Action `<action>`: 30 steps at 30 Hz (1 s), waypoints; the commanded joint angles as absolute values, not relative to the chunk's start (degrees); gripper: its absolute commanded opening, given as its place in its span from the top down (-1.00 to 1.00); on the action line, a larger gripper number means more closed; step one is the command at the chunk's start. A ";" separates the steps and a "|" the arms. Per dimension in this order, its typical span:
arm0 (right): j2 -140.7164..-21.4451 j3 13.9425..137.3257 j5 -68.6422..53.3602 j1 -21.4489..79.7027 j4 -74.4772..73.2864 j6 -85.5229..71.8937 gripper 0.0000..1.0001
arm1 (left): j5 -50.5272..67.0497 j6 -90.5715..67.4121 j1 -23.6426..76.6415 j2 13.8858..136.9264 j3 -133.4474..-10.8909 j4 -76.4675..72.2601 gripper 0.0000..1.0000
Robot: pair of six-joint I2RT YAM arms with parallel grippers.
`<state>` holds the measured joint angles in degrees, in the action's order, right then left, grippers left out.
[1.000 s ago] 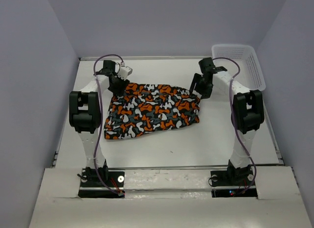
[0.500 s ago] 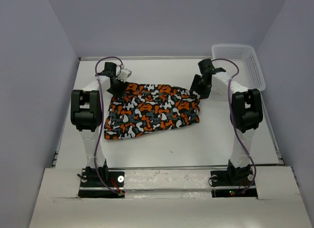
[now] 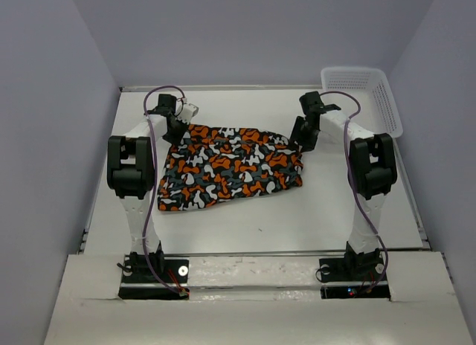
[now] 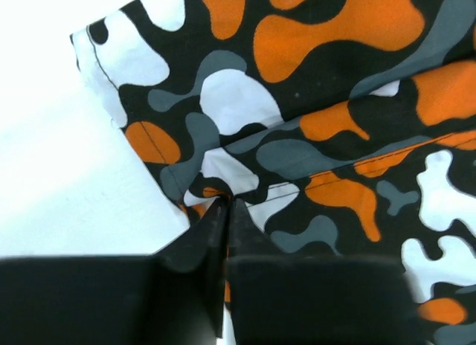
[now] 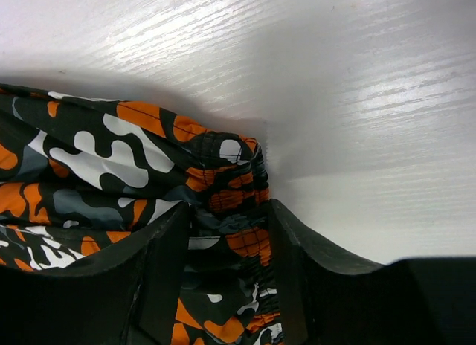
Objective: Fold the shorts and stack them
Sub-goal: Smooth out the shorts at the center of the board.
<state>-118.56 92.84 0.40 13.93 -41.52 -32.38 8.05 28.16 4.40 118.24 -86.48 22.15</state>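
Shorts (image 3: 230,166) spread flat mid-frame on the table (image 3: 297,211), long axis left-right, slightly tilted: lower left corner sits lowest, upper edge runs between the two arms. Left pincer (image 4: 225,215) pinched shut on a fold of the shorts at their upper left corner. Right pincer (image 5: 227,233) part open, fingers straddling the bunched waistband at the upper right corner. White mesh basket (image 3: 372,92) upper right.

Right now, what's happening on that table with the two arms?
Both arms are working on the shorts, which lie spread on the table. The left gripper is pinched shut on the cloth near one far corner. The right gripper straddles the bunched waistband at the other far corner. A white basket sits far right.
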 commanded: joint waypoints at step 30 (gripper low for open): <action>-113.64 93.78 6.24 13.62 -43.16 -27.33 0.99 | 3.70 24.52 2.72 106.25 -95.27 4.58 1.00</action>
